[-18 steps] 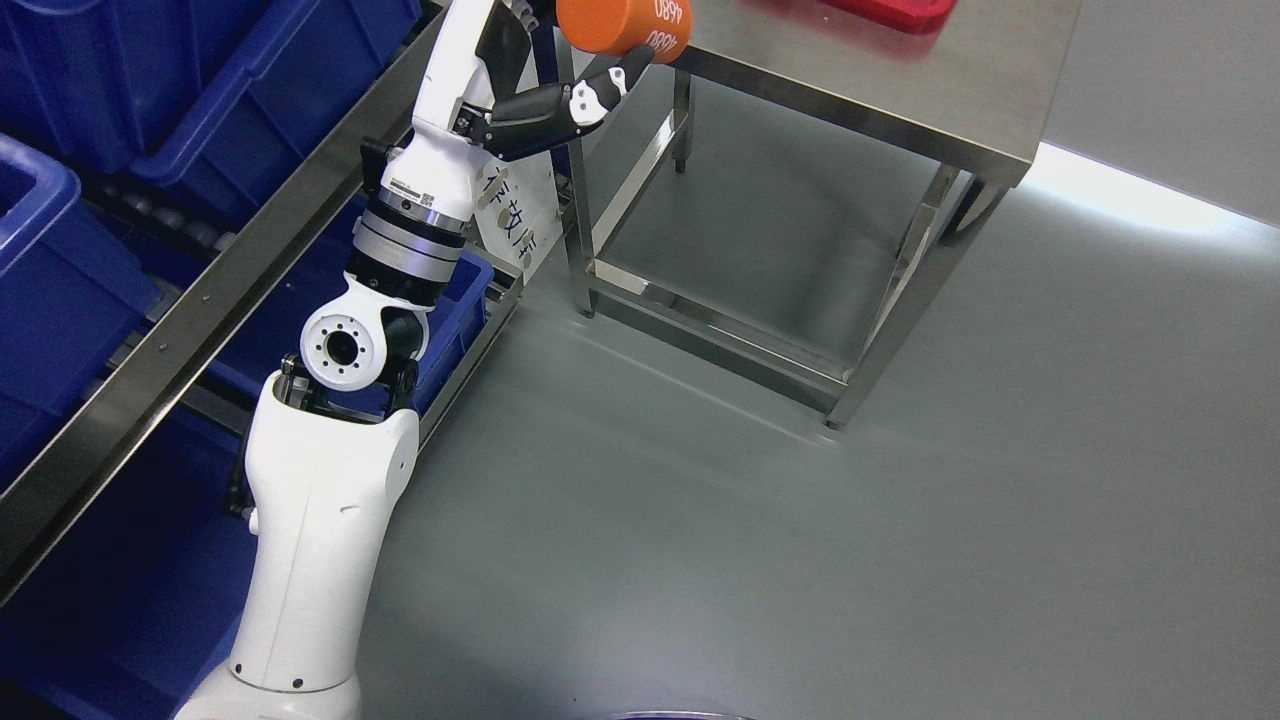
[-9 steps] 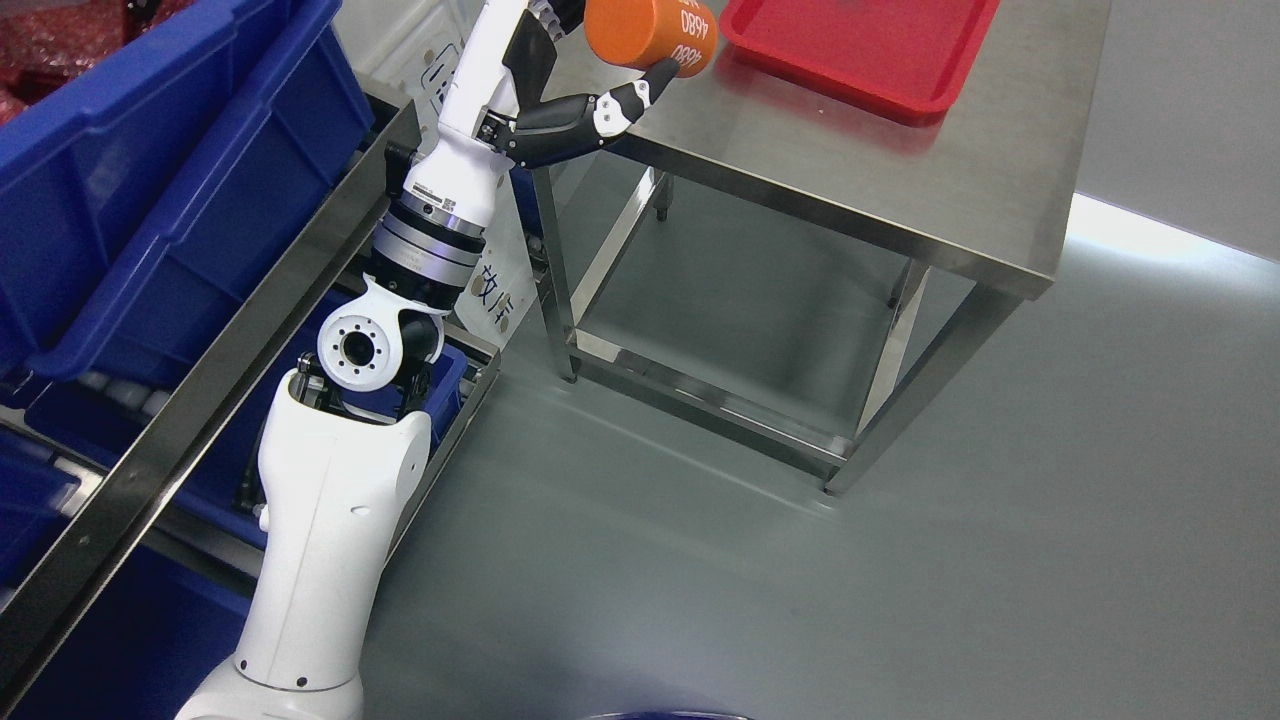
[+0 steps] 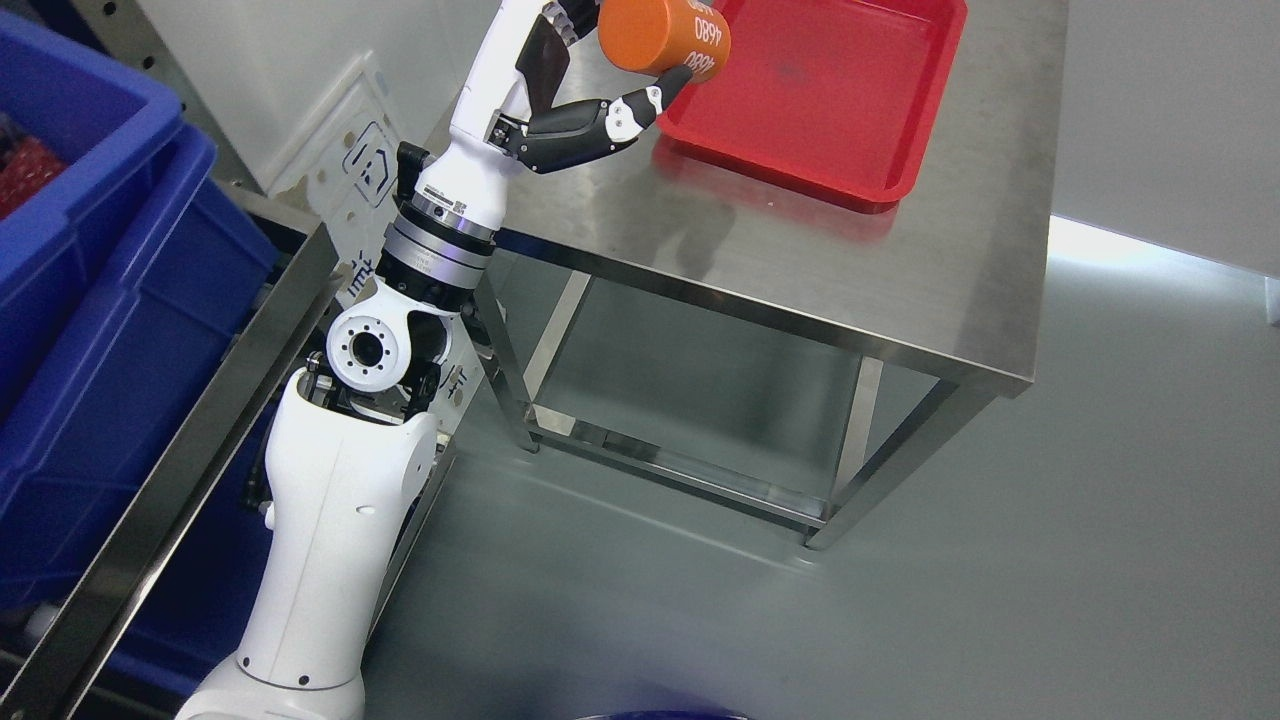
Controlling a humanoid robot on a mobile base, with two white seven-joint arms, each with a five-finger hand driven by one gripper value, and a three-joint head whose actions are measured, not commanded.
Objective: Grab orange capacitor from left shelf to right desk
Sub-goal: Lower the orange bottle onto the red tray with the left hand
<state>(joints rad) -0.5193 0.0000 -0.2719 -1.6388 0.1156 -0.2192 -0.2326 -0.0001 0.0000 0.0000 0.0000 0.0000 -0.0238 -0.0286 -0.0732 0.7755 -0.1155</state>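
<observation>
- Blue bins (image 3: 90,300) are sitting on the steel shelf (image 3: 180,460) along the left edge.
- The left arm (image 3: 340,520) is reaching up from the lower left, past the shelf rail toward the table (image 3: 800,250).
- The left hand (image 3: 580,100) is gripping the orange capacitor (image 3: 655,35), the thumb (image 3: 640,105) pressing up against its underside near the printed end and the other fingers curling round its far side at the top edge.
- The capacitor is lying on its side in the hand, held above the table's left part, its white-printed end overlapping the left rim of the red tray (image 3: 830,100).
- The tray is resting on the table top.
</observation>
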